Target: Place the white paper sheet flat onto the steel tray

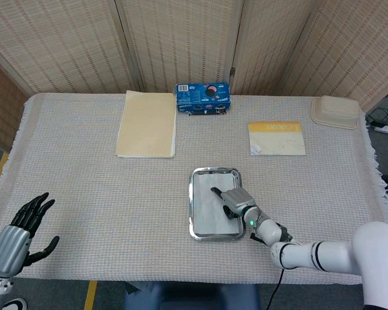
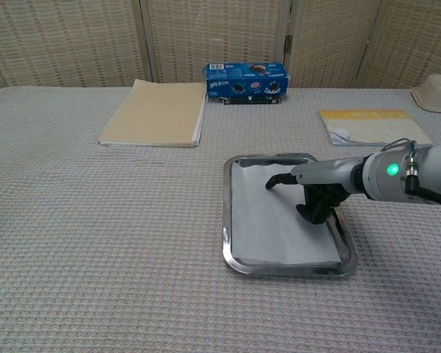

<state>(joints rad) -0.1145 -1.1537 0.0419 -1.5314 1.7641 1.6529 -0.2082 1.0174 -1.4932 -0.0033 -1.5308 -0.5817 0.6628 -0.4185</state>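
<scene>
The white paper sheet (image 1: 209, 205) (image 2: 272, 224) lies inside the steel tray (image 1: 193, 217) (image 2: 228, 243), within its rim, with its far edge slightly rumpled. My right hand (image 1: 234, 201) (image 2: 316, 187) rests on the right half of the sheet, one finger stretched out toward the tray's far left and the other fingers curled down onto the paper. It holds nothing. My left hand (image 1: 22, 226) hovers at the table's near left corner, fingers spread, far from the tray; it shows only in the head view.
A tan folder (image 1: 147, 123) (image 2: 156, 112) lies at the back left. A blue cookie box (image 1: 203, 95) (image 2: 245, 79) stands at the back centre. A yellow-topped booklet (image 1: 277, 137) (image 2: 371, 125) lies right of centre, and a beige lidded container (image 1: 336, 111) sits at the far right.
</scene>
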